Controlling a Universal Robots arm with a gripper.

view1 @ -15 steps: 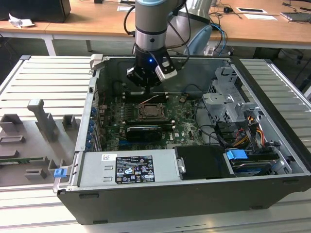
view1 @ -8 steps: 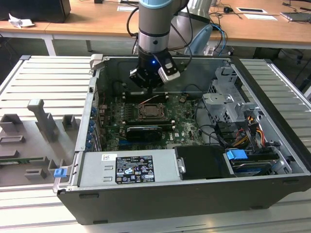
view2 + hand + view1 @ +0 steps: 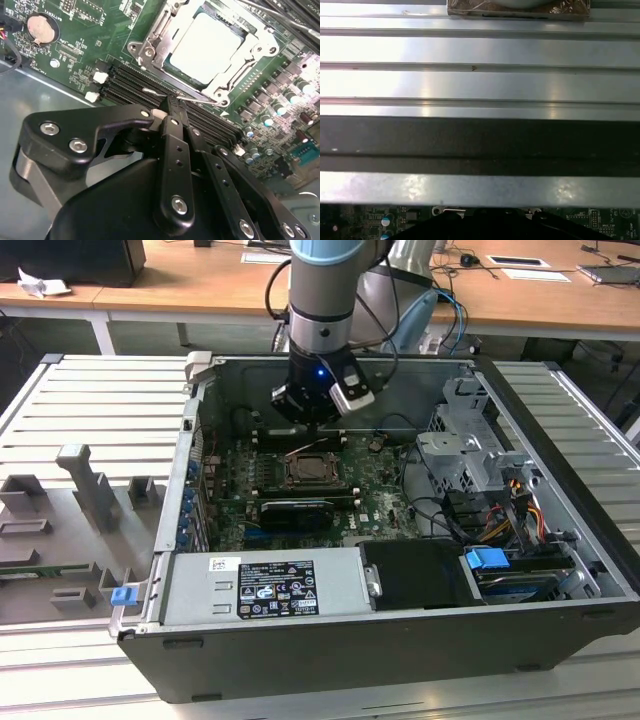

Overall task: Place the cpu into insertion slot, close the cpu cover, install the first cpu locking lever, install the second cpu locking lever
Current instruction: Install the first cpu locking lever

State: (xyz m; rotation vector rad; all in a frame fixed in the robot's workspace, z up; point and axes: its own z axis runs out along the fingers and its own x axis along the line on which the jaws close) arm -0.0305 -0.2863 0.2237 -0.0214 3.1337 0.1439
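In the second wrist view the pale silver cpu (image 3: 205, 45) lies flat in the insertion slot (image 3: 145, 52). The silvery cpu cover (image 3: 170, 22) is folded down around it as a frame. A thin wire locking lever (image 3: 200, 98) runs along the socket edge nearest my gripper (image 3: 169, 107). The black fingers (image 3: 175, 135) are pressed together with their tips right at that lever; whether they touch it I cannot tell. In the exterior view my gripper (image 3: 313, 423) hangs just behind the socket (image 3: 308, 470) on the green motherboard (image 3: 385, 495).
Long black memory slots (image 3: 130, 82) lie between gripper and socket, with a coin battery (image 3: 41, 28) nearby. The open case holds a power supply (image 3: 265, 585), a drive cage (image 3: 465, 455) and cables. Grey fixtures (image 3: 90, 485) stand at the exterior view's left. The case wall (image 3: 480, 140) is close.
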